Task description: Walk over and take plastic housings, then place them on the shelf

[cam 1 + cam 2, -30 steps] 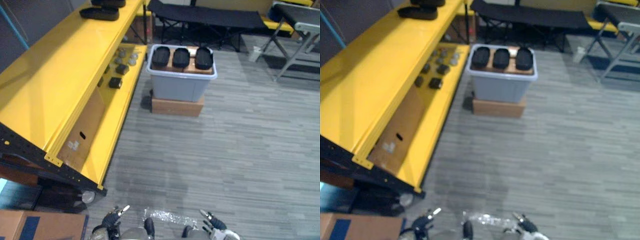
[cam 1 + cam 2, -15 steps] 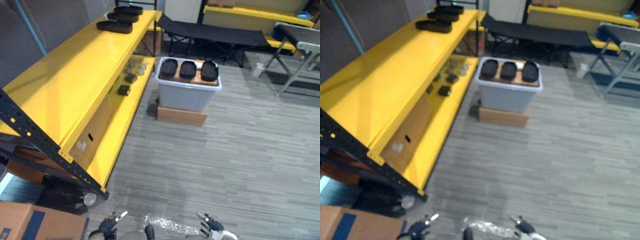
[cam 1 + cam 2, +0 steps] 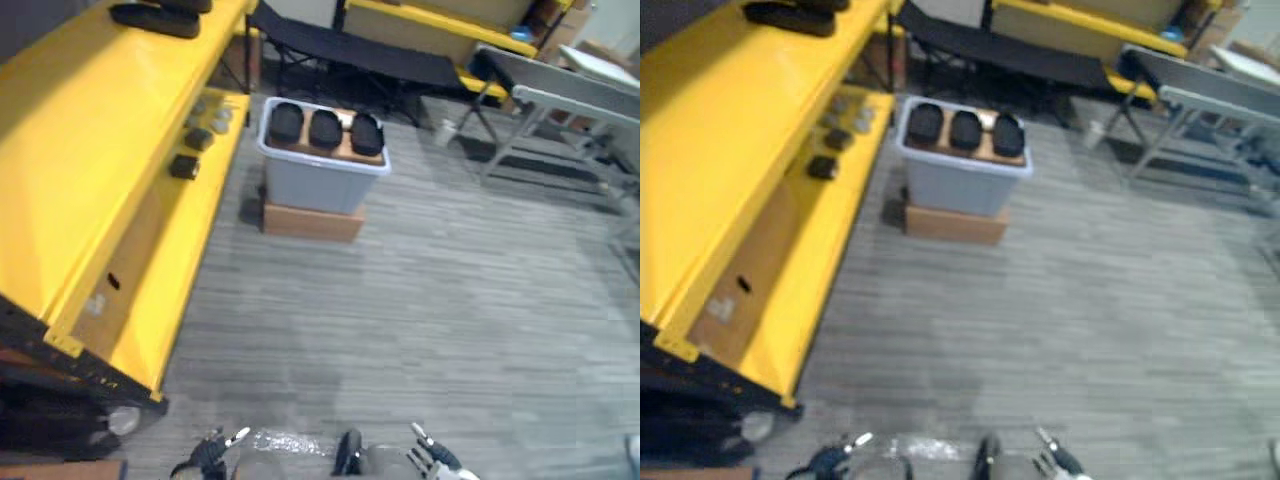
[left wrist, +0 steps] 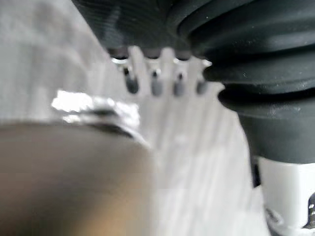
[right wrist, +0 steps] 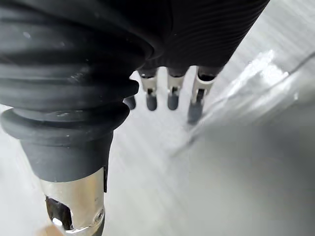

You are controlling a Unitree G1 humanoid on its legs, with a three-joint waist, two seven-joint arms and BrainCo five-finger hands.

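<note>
1. Three black plastic housings point(image 3: 325, 128) sit in a row on top of a grey bin point(image 3: 320, 185). The bin stands on a cardboard box point(image 3: 312, 222) on the floor, just beside the yellow shelf point(image 3: 70, 130).
2. More housings lie on the shelf's top level.
3. The left robot hand point(image 3: 212, 452) and right robot hand point(image 3: 432, 458) hang low, well apart from the bin, with fingers straight and apart, holding nothing.

Head cams sit high, look down & fwd across floor point(image 3: 450, 300). L/R eyes share nearly all: shelf point(image 3: 60, 130) at 10 o'clock, bin point(image 3: 320, 186) at 12, L hand point(image 3: 214, 452) at 7, R hand point(image 3: 434, 460) at 5. Wrist cams v. close, each looking along own fingers point(image 4: 155, 86) to floor.
</note>
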